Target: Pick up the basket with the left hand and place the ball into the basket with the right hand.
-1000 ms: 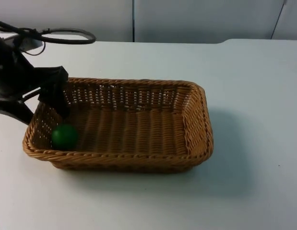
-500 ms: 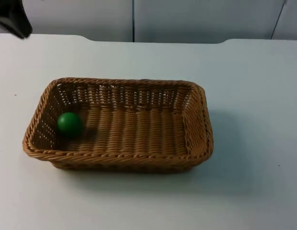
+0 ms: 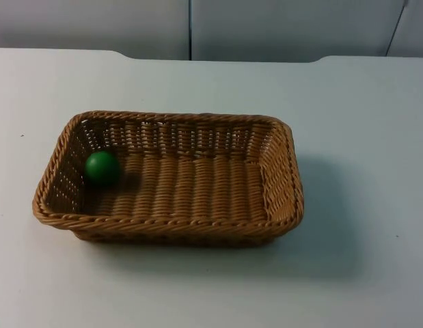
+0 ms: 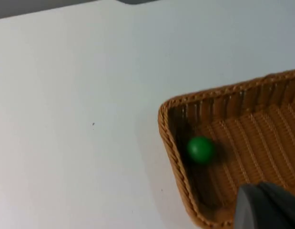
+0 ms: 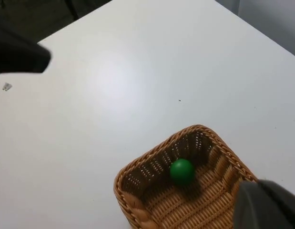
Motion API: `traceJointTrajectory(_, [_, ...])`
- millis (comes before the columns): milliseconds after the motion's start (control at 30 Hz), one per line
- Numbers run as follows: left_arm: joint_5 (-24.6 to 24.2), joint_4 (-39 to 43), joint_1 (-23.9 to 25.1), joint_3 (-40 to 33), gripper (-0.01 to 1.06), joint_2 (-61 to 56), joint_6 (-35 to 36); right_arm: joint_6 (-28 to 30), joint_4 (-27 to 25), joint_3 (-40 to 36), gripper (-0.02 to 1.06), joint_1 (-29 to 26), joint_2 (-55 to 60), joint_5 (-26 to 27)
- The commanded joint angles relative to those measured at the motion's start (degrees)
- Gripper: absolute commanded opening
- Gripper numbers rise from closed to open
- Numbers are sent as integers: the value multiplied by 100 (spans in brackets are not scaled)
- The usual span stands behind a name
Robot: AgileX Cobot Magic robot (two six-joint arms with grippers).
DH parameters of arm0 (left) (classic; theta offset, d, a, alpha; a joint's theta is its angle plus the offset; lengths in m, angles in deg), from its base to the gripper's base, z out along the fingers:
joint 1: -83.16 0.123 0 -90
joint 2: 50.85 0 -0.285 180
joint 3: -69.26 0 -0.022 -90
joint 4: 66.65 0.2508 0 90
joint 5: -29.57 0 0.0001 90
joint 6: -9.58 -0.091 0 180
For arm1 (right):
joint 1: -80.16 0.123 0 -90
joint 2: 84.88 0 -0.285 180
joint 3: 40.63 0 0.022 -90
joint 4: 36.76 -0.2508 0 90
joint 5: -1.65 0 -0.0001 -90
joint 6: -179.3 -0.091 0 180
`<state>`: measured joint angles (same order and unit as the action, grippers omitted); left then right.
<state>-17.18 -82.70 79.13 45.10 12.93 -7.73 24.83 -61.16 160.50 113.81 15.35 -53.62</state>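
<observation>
A brown wicker basket stands on the white table. A green ball lies inside it near the left end wall. The left wrist view looks down on that end of the basket with the ball in it. My left gripper hangs high up, out of the top view, shut and holding nothing, clear of the rim. My right gripper is also shut and empty, high up and out of the top view.
The white table runs to a grey partition wall at the back. A dark blurred shape hangs over the table beyond the basket in the right wrist view.
The left arm has pulled back from the basket's left end and out of the top view, and its gripper has shut. The ball has rolled toward the back of the basket.
</observation>
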Motion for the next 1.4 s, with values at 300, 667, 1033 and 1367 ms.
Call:
traceJointTrajectory(300, [-1233,4,-45,-1525,0,-3210,17,-175,1169,24,0,883,-88,45])
traceJointTrajectory(667, [-1578,781,-45,-2259,0,-5111,782,-248,1385,24,0,948,-146,-69])
traceJointTrajectory(1033, [-1655,1194,-45,-2249,0,-5599,1074,-730,3189,24,0,948,-1099,-99])
traceJointTrajectory(1367, [-1655,1194,-45,-2249,0,-5599,1063,-1360,3175,-131,0,948,-1695,-1469])
